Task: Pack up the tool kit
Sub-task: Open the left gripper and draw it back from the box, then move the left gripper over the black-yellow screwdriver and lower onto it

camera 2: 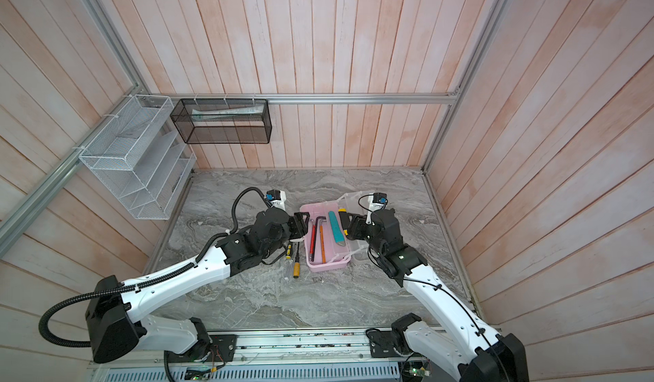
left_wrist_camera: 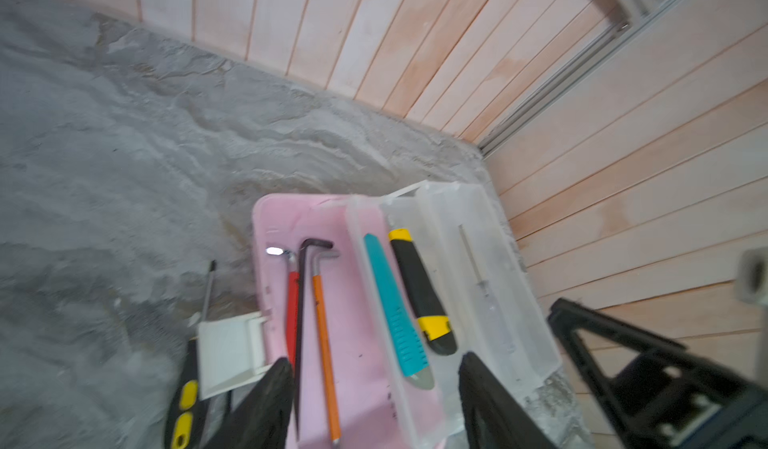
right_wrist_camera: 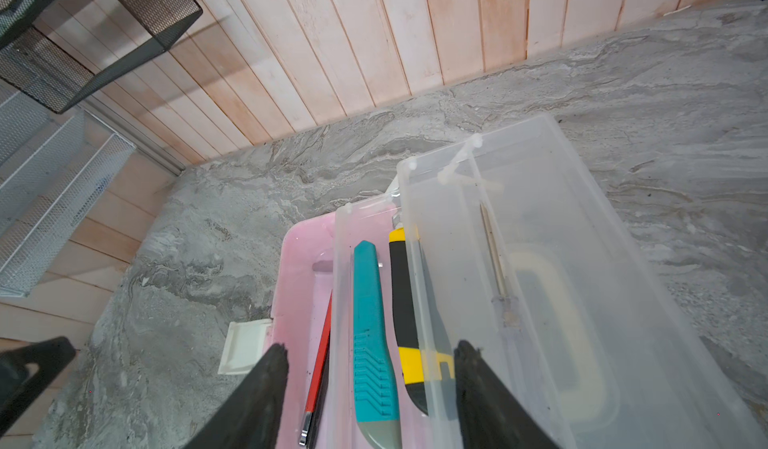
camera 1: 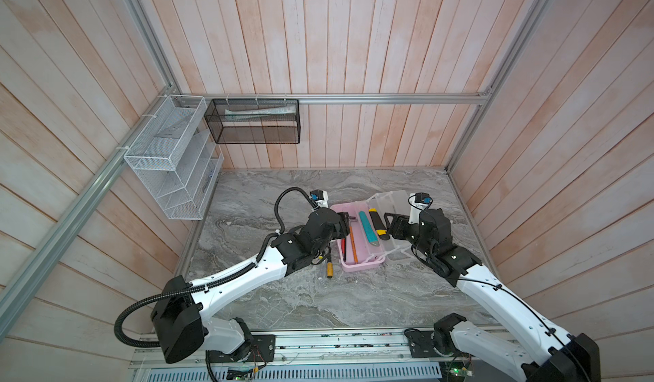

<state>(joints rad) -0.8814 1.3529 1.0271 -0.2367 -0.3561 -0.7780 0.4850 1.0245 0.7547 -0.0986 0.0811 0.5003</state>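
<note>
Both left fingers and right fingers, black wedges, gape empty over the pink case (frosted lid)

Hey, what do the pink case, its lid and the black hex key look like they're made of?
Case: likely plastic, opaque pink, smooth moulded walls with soft sheen. Lid: clear frosted plastic; the table shows through it. Hex key: probably steel, dark matte, thin bent rod.
</note>
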